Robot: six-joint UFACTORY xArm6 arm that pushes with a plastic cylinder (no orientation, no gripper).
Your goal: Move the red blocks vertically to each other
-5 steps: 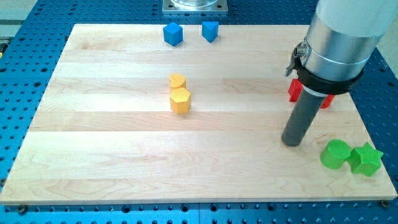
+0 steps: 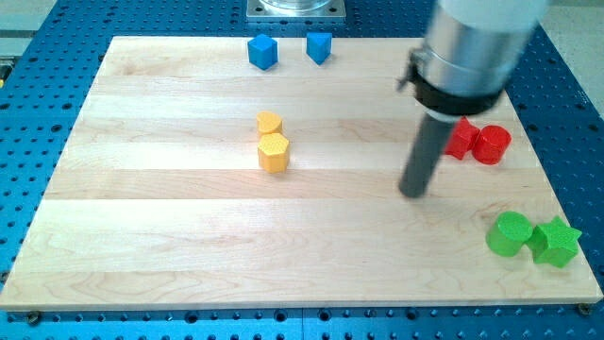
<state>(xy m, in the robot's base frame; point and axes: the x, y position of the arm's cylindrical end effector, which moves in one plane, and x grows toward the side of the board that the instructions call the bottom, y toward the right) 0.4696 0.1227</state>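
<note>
Red pair sits at right of frame, upper half: red block (image 2: 461,139), shape unclear and partly hidden by the rod, touching the red cylinder (image 2: 491,144) on its right. They lie side by side, roughly level, so the vertical arrangement is not done; one must yet be pushed above or below the other.

Tip (image 2: 413,192) rests on the surface (image 2: 170,217), lower left of the reds, apart from them. No pincer fitted, so no opening to record.

Count:
- red: 2
- blue: 2, top centre
- yellow: 2, touching, centre left
- green: 2, touching, lower right
</note>
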